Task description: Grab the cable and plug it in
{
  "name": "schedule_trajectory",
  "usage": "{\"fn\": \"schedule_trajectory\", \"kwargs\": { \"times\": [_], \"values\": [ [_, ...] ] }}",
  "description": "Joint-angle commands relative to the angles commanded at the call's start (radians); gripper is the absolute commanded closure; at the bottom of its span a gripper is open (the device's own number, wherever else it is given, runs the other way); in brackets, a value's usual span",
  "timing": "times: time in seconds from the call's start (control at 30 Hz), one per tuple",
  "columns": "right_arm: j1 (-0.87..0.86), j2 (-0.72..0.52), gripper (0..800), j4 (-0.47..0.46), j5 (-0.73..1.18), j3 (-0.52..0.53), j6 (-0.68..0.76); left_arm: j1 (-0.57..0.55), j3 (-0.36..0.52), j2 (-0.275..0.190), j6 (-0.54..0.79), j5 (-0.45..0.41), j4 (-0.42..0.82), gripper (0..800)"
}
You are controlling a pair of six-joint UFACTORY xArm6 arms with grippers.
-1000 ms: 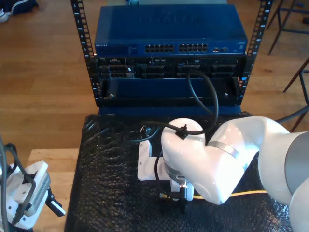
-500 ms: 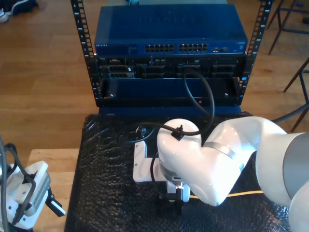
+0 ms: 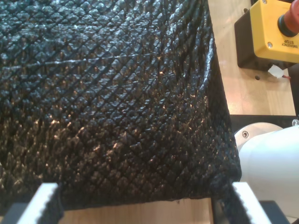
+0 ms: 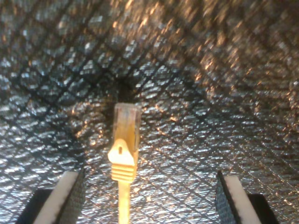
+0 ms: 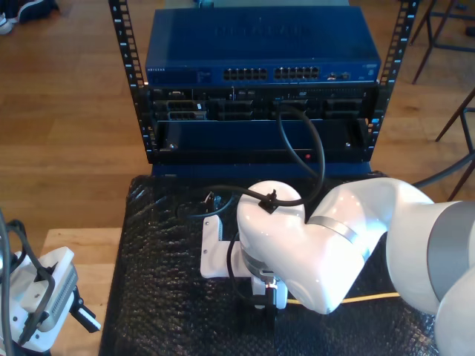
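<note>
The yellow cable [image 4: 122,163] lies on the black quilted mat [image 4: 210,93], and its clear plug [image 4: 127,120] points to the exterior view's left. My second gripper [image 4: 149,200] stands open just above the mat. The cable runs between its fingers [image 4: 67,193], nearer one of them and touching neither. In the exterior view my second gripper [image 5: 266,302] hangs under the big white arm at mid mat. A stretch of the yellow cable [image 5: 371,298] trails toward the exterior view's right. My first gripper [image 3: 145,207] is open over the mat's edge, and it sits low at the exterior view's left [image 5: 52,297].
A rack at the back holds a blue network switch [image 5: 260,74] with rows of ports above darker units. A thick black arm cable [image 5: 308,148] loops in front of the rack. A yellow emergency-stop box [image 3: 275,28] and a white arm base [image 3: 271,158] sit on the wooden table beside the mat.
My second arm has shifted a little toward the exterior view's left over the mat, wrist and gripper with it. The gripper low at the exterior view's left has not moved.
</note>
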Motion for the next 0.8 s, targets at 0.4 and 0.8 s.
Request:
{"fn": "schedule_trajectory", "kwargs": {
  "times": [0.4,0.8],
  "values": [
    [0.0,0.026,135,0.008,0.003,-0.009,-0.005,-0.002,0.0,0.0,0.0,0.0,0.0,0],
    [0.012,0.026,249,0.026,0.005,-0.008,-0.011,-0.002,0.0,0.0,0.0,0.0,0.0,0]
  ]
}}
